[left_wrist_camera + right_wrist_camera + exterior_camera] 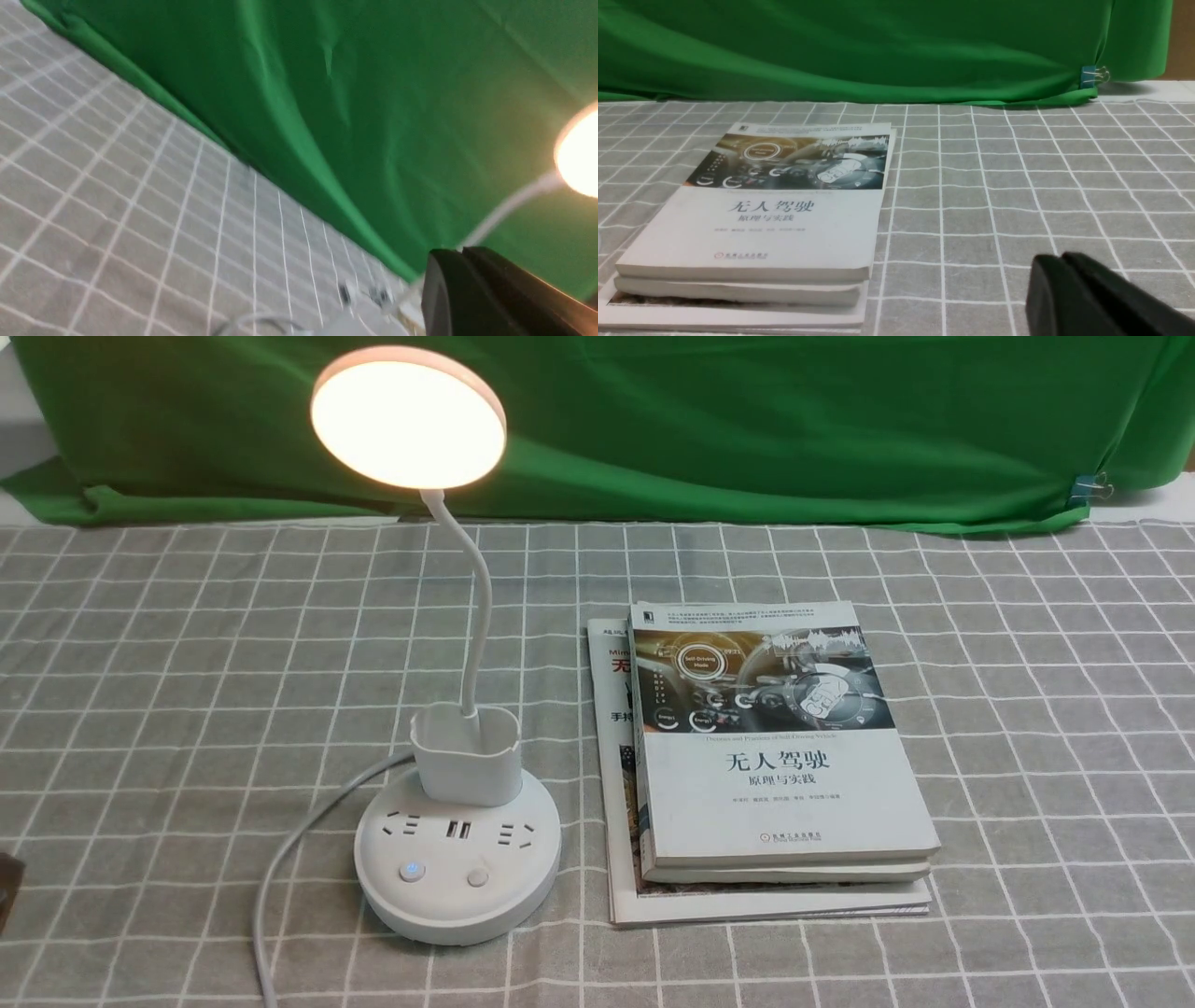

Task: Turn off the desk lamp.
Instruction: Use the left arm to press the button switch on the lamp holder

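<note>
Both buttons (444, 875) show only in front view; both arms' fingers (448, 294) (1052, 289) look closed together.

There was one lamp (457, 849) with two buttons (412, 871), and three books (784, 784) in one pile.

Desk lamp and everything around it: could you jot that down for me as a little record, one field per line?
lamp: desk lamp, head glowing
buttons: two on its base; left one shows a blue light, right one shows none
cup holder: white, at the foot of the bendy neck
cable: grey, running from behind the cup holder
books: stack, right of the lamp
tablecloth: grey with white grid lines
backdrop: green cloth
</note>
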`<state>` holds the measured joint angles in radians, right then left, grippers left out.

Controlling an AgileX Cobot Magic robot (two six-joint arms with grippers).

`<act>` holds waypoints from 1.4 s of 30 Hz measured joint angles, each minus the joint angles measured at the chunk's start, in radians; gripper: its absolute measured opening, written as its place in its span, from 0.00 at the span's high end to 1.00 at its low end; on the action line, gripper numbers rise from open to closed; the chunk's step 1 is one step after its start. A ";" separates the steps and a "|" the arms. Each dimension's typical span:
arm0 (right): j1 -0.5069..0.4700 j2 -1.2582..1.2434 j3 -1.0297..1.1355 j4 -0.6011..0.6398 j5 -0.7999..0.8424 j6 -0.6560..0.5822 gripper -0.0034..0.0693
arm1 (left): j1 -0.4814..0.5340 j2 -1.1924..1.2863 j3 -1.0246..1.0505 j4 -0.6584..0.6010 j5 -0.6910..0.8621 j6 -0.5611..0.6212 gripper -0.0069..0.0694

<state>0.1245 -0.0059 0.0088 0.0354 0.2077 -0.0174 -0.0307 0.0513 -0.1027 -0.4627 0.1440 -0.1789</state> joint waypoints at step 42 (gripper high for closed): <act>0.000 0.000 0.000 0.000 0.000 0.000 0.90 | -0.465 1.698 -1.095 0.322 0.777 0.208 0.91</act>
<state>0.1245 -0.0059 0.0088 0.0354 0.2077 -0.0174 -0.4958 1.7493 -1.1982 -0.1409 0.9213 0.0289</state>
